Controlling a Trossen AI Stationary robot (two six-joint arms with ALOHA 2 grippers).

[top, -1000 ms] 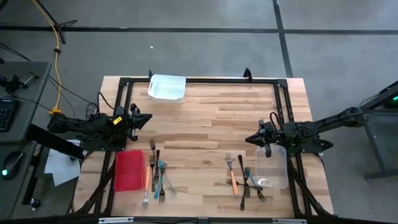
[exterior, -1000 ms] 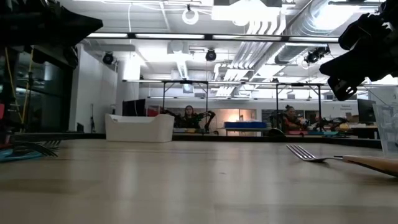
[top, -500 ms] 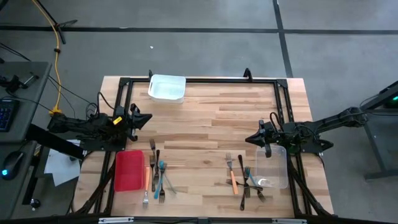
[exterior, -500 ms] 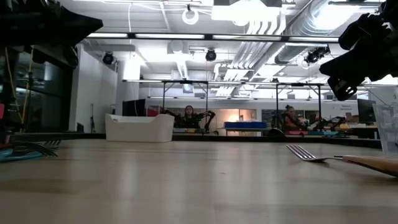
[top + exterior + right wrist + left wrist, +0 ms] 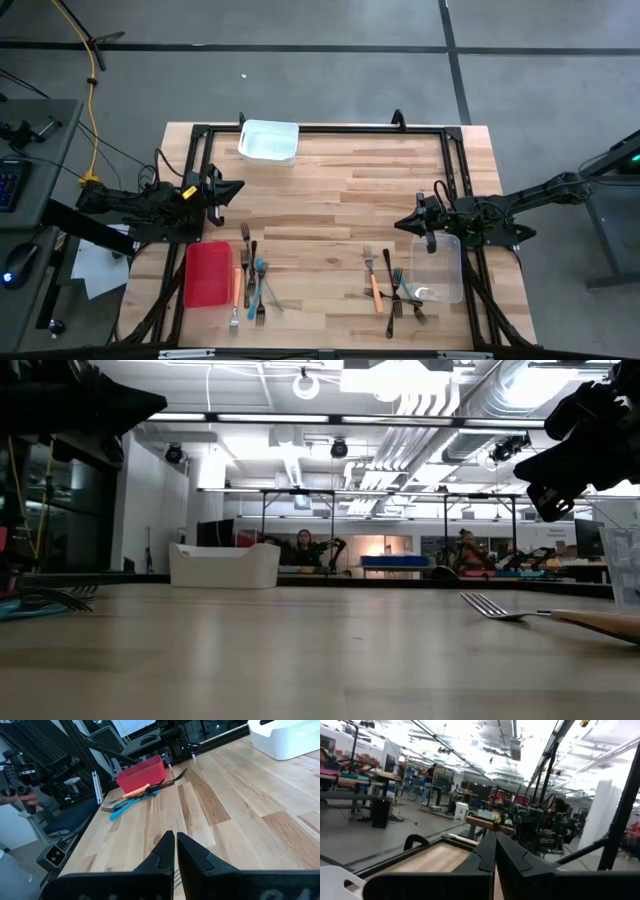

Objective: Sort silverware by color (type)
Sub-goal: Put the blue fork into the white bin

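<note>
Nothing moved; silverware (image 5: pixel 250 278) just front of both claws, shut, empty.

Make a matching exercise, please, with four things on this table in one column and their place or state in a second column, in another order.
Things:
1. white tub
2. red tray
3. clear tub
4. left gripper

Places or states:
A. below the right gripper, at the table's right side
B. at the far edge of the table
C. shut, holding nothing
D. beside the left pile of silverware

Pairs: 1-B, 2-D, 3-A, 4-C
</note>
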